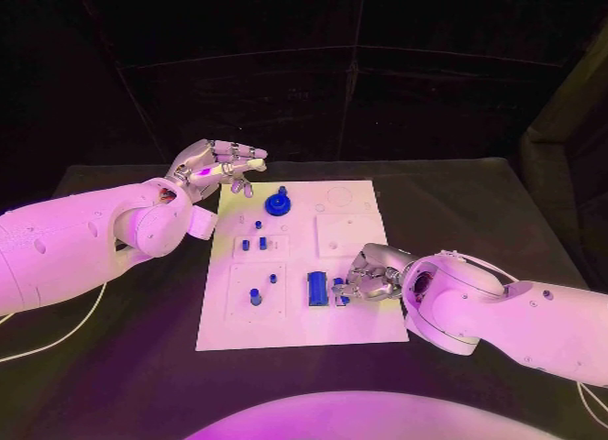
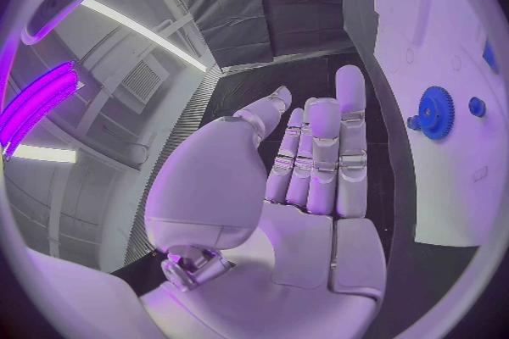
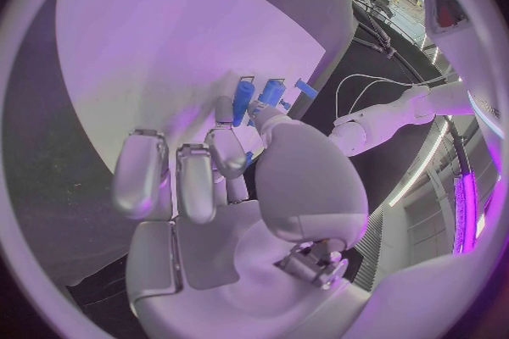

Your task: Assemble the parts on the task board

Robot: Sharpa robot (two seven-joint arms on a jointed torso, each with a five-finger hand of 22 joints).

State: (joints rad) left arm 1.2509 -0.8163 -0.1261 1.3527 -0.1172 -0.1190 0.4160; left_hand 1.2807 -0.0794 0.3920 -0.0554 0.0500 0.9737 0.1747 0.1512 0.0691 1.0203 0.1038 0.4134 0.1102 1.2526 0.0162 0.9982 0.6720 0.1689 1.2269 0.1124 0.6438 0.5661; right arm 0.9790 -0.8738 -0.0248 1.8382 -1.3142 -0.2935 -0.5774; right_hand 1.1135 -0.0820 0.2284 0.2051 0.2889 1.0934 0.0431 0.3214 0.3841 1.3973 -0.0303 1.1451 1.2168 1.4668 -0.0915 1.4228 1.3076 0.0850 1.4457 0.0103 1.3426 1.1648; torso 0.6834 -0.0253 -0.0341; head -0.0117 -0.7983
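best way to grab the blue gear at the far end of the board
Judging by its pose, come straight down from above and pinch the raised centre knob of the blue gear, which lies flat on the task board. The toothed rim sits low against the plate. The left hand is nearest.

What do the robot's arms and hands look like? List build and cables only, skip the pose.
Both arms are thick, smooth white shells with rounded, bulbous joints. The left hand and right hand are silvery metal, with jointed fingers tipped by smooth pale pads and a broad pale palm. Thin pale cables trail from the arms across the black table.
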